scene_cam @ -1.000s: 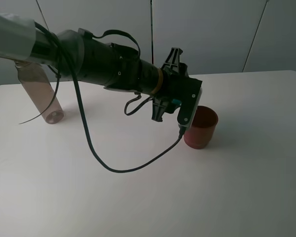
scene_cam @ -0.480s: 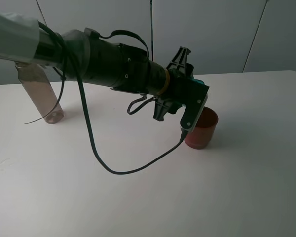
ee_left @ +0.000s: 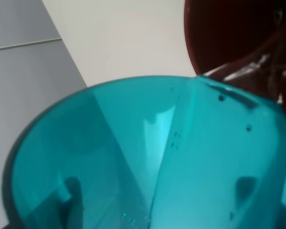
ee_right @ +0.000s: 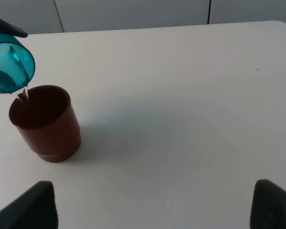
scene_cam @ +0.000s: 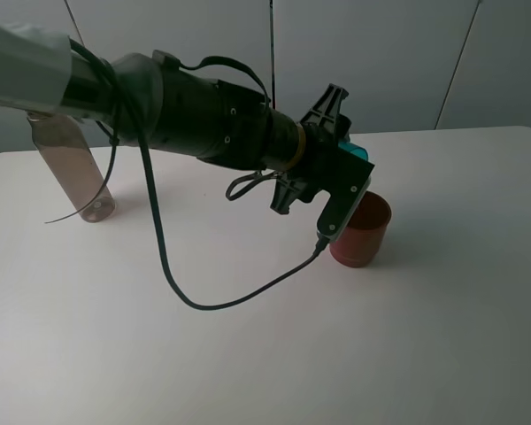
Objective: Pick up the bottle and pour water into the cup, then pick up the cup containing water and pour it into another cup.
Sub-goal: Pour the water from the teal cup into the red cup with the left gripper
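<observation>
My left gripper [scene_cam: 343, 173] is shut on the teal cup [scene_cam: 359, 150], holding it tipped on its side over another cup [scene_cam: 361, 230], the squat red-brown one on the table. In the right wrist view the teal cup [ee_right: 9, 67] leans over the rim of the red-brown cup [ee_right: 45, 121] and a thin stream of water [ee_right: 23, 95] falls in. The left wrist view is filled by the teal cup [ee_left: 133, 157], with the red-brown cup [ee_left: 229, 33] beyond it. The smoky bottle [scene_cam: 69, 164] stands at the far left, partly behind the arm. My right gripper [ee_right: 155, 207] is open and holds nothing.
A black cable [scene_cam: 203, 301] loops down from the left arm to just above the white table [scene_cam: 248, 372]. White wall panels stand behind the table's far edge. The right arm does not show in the exterior high view.
The left gripper has shifted slightly right and rolled further, tipping the teal cup more over the red-brown cup. The bottle and the red-brown cup stayed in place.
</observation>
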Available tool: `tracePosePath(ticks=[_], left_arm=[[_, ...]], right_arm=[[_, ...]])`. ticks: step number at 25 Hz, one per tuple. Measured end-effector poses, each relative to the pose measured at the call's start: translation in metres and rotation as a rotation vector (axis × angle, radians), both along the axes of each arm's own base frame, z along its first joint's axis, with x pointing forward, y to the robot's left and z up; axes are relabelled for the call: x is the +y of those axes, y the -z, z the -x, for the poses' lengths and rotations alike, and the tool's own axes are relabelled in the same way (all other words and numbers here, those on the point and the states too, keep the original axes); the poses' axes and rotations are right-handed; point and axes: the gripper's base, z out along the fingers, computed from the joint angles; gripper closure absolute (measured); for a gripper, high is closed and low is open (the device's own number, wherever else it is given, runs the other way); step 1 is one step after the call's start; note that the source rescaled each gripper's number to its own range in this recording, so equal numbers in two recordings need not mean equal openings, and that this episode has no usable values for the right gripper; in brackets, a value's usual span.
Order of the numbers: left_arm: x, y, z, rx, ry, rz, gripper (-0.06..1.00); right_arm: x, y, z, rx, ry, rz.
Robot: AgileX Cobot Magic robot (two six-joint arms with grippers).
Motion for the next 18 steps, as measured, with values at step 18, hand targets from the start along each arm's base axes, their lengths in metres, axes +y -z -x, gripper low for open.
tracePosePath(ticks=[18], left_arm=[[-0.0053, -0.0067, 0.0012, -0.091, 0.021, -0.068, 0.89]], right_arm=[[0.0000, 0.0000, 0.0000, 0.000, 0.000, 0.000]])
